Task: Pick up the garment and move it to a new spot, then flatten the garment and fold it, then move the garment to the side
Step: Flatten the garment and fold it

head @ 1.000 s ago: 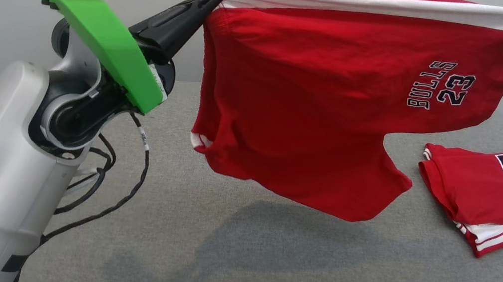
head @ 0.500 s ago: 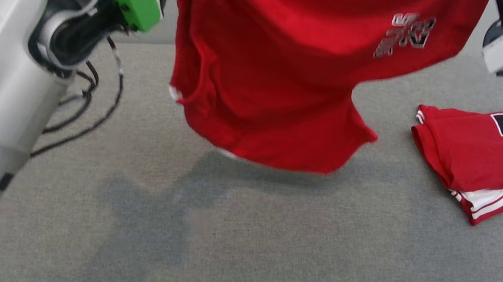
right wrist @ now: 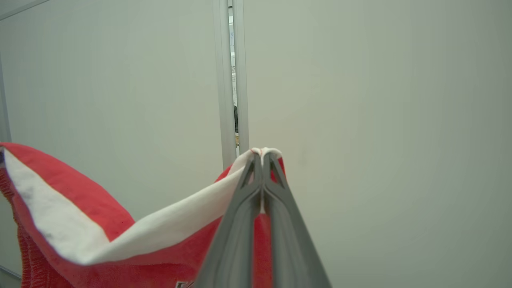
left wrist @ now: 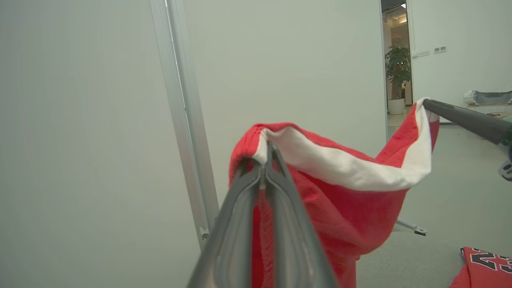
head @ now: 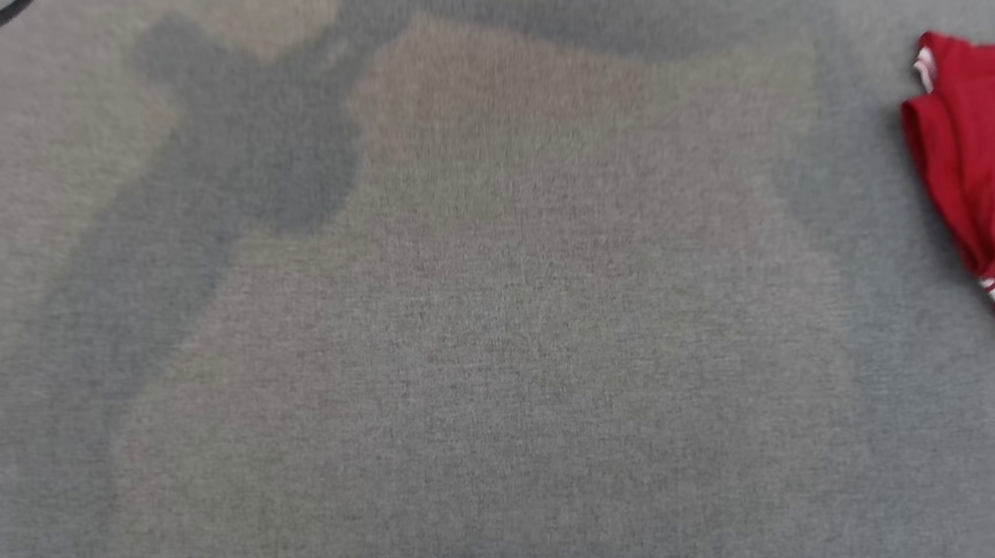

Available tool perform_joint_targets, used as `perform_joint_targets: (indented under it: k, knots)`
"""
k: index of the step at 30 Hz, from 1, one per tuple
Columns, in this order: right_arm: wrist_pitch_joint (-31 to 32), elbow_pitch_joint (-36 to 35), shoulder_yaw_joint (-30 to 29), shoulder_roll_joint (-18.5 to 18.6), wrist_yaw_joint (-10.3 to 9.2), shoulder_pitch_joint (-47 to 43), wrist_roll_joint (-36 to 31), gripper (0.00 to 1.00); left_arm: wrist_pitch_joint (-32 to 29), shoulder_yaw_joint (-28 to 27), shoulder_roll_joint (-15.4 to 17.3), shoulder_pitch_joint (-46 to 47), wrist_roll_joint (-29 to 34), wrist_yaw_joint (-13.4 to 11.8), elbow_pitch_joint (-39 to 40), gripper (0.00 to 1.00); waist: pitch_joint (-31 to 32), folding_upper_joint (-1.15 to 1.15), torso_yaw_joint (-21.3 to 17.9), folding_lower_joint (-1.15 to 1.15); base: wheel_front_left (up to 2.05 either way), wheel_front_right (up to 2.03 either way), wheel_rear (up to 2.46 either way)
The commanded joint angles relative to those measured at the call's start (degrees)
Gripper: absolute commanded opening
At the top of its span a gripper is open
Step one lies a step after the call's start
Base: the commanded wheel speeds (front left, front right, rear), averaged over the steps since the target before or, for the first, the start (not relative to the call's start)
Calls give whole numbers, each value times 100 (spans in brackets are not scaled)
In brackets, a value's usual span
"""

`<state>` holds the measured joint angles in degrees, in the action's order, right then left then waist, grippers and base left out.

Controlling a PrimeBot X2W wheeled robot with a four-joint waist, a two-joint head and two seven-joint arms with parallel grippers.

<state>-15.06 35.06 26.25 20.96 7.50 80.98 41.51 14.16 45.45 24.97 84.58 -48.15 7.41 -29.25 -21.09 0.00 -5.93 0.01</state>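
My two long dark left fingers are pressed together on one corner of a red knit garment with a broad white band, pinching the band right at its end. The cloth hangs in the air. Its band sags across to my dark right fingers, which grip the far corner. Behind them stand a pale wall and a silver metal post. At lower right, a folded red jersey with black numerals lies on the grey table.
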Motion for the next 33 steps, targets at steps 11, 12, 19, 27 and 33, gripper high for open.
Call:
perform_joint_targets:
  k: [11,12,19,27,33]
  knots:
    - [-15,-846,-533,92,-3,-1346,-550,0,103,634,414,-779,-295,5,1361,0,-1707,0,238,-1,0,0,0]
    - [-15,-924,-609,128,-3,-1526,-529,0,102,653,487,-961,-329,4,1502,0,-1649,0,253,-1,0,0,0]
    - [-16,-1555,-900,410,-3,-3024,-414,0,103,620,731,-2424,-373,3,2359,0,-1013,0,270,-1,0,0,0]
    - [-16,-2088,-794,776,-3,-4809,-336,0,103,1116,893,-4104,97,4,2721,0,-29,0,199,-1,0,0,0]
    - [-16,-2225,-767,986,-3,-5711,-264,0,103,1406,830,-4942,300,4,2549,0,482,0,208,-1,0,0,0]
